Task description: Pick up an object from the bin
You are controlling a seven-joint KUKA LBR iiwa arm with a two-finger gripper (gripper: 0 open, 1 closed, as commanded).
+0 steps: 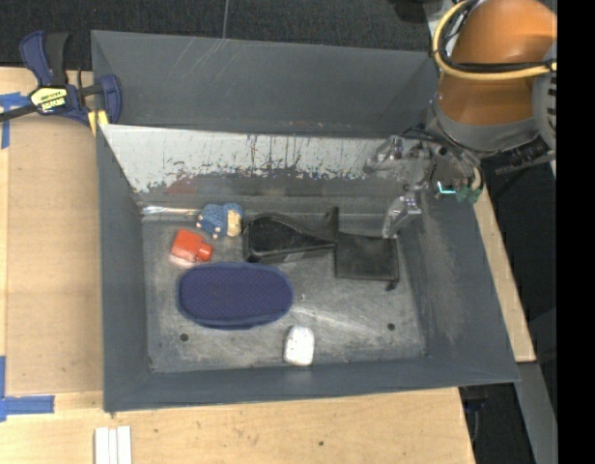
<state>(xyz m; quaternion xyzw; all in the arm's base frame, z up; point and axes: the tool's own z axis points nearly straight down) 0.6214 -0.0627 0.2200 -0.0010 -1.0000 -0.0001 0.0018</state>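
My gripper hangs at the back right of the bin, just above the far edge of a flat black square piece. Nothing shows in its grasp. Left of that piece lies a black scoop-shaped thing with its handle pointing right, touching or overlapping the square. Both rest on the bin floor near the back wall.
A large dark blue oval pad lies left of centre. Behind it sit an orange-red block and a small blue and cream toy. A small white lump rests near the front wall. The arm's orange cover stands over the right rim.
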